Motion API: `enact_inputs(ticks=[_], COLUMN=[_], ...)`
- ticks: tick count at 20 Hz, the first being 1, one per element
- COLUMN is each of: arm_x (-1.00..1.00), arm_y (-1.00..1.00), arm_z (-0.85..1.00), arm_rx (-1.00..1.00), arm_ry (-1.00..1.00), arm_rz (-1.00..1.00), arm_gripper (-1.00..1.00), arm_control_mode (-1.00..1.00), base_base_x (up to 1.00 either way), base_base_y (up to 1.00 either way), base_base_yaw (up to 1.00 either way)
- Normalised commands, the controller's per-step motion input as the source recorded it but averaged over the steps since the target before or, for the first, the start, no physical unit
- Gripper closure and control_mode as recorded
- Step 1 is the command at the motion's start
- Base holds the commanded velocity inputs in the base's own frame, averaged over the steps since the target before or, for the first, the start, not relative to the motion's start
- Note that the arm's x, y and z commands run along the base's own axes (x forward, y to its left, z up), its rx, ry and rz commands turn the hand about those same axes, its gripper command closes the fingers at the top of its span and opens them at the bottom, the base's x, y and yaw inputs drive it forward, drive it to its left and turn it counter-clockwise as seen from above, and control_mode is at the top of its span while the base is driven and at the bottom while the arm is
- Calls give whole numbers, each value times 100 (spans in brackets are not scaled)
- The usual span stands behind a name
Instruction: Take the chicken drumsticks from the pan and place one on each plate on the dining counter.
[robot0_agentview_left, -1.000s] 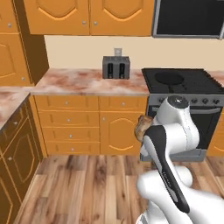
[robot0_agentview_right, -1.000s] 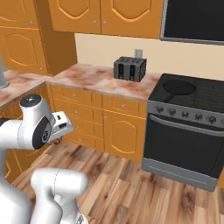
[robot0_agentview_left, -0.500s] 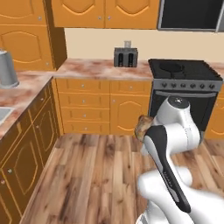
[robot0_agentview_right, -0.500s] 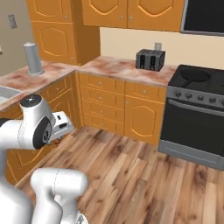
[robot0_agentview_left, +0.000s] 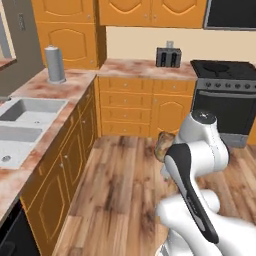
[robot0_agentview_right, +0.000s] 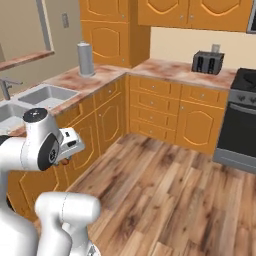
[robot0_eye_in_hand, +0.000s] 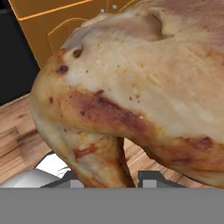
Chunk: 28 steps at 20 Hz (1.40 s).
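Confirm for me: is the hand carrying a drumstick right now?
Yes, a golden-brown chicken drumstick sits clamped right in front of the hand camera.

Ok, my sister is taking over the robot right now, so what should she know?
Claw: shut on a chicken drumstick, carried at mid height over the wooden floor.
The stove stands at the far right; the pan, the plates and the dining counter cannot be made out from here.
Done: one drumstick is lifted and in the claw.
Left: set this one on a plate on the dining counter, then probably fetch the other drumstick for the second plate; whether that one is already placed cannot be told.
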Motion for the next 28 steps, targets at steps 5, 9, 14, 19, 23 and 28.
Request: enact_inputs(ticks=[5,9,14,19,23,28], arm_x=[0,0,0,0,0,0], arm_y=[0,0,0,0,0,0], arm_z=[0,0,0,0,0,0], arm_rx=[0,0,0,0,0,0], arm_ry=[0,0,0,0,0,0], arm_rz=[0,0,0,0,0,0], arm_gripper=[100,100,100,100,100,100], arm_control_mode=[100,100,100,100,100,100], base_base_x=[-100,-100,-100,-100,-100,-100], base_base_y=[98,85,55,37,94,100], base_base_yaw=[12,13,15,16,9,3])
